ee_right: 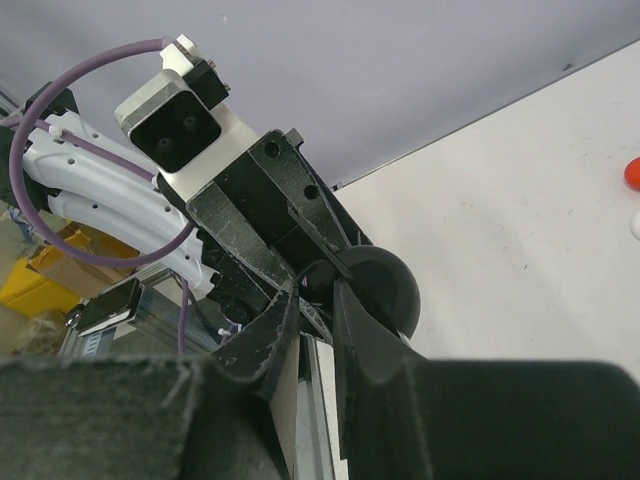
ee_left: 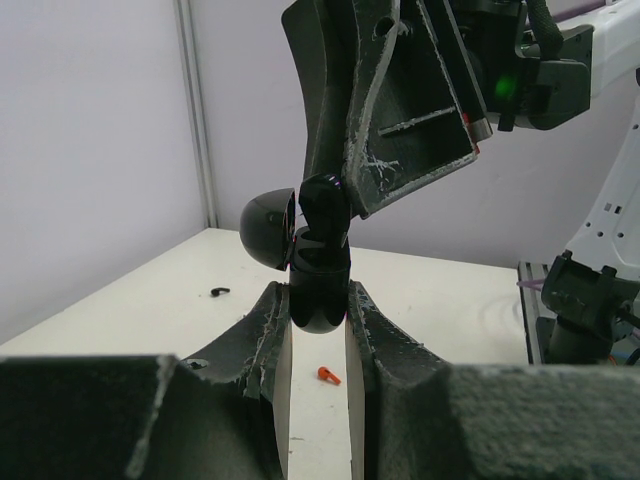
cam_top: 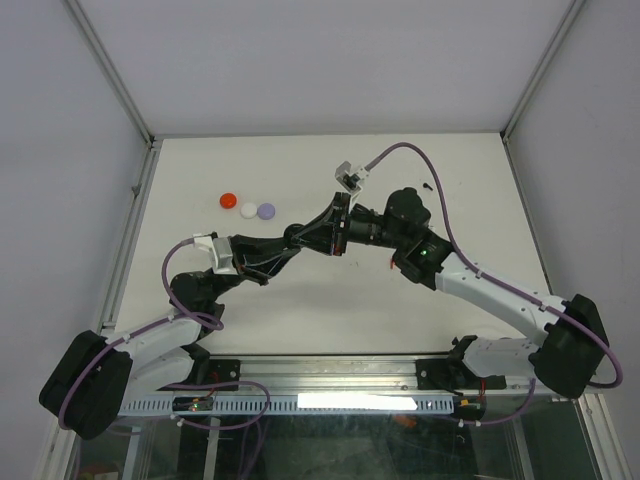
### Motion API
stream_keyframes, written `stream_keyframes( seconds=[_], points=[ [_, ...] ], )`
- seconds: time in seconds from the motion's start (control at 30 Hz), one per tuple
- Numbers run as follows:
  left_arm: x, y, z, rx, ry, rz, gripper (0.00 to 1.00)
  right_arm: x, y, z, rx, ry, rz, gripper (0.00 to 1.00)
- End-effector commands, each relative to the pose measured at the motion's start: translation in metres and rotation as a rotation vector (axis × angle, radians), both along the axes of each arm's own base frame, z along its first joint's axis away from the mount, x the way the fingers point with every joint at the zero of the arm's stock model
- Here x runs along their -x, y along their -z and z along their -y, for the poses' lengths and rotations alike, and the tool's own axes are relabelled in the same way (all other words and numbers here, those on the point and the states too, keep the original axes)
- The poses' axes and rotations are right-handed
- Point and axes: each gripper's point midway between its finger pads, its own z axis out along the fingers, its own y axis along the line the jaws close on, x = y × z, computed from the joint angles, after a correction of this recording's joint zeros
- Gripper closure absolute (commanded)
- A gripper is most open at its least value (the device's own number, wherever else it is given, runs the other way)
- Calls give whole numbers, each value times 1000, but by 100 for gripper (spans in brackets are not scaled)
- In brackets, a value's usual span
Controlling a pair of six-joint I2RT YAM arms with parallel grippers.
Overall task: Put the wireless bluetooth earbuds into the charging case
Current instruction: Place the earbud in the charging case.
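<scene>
Clamping a round black charging case [ee_left: 320, 300] from both sides with the left fingers [ee_left: 262, 325], well above the bench [cam_top: 300, 170], its lid [ee_left: 266, 232] swung open to the left. Pinching a glossy black earbud [ee_left: 325, 205] with the right fingers [ee_left: 400, 120] from above, touching the case's open mouth. Lying on the bench: a red earbud [ee_left: 328, 376] under the case and a second black earbud [ee_left: 220, 292] further left. Lined up side by side elsewhere: a red disc [cam_top: 228, 200], a white disc [cam_top: 248, 209] and a lavender disc [cam_top: 266, 211].
</scene>
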Motion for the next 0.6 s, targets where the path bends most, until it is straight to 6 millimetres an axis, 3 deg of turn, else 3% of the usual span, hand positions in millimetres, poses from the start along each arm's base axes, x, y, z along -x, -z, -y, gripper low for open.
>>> stream_keyframes(
  seconds=[0.0, 0.57],
  points=[
    [8, -37, -13, 103, -24, 99, 100, 0, -5, 7, -11, 37, 53, 87],
    [4, -34, -10, 76, -29, 79, 100, -4, 12, 2, 66, 34, -14, 87]
  ],
)
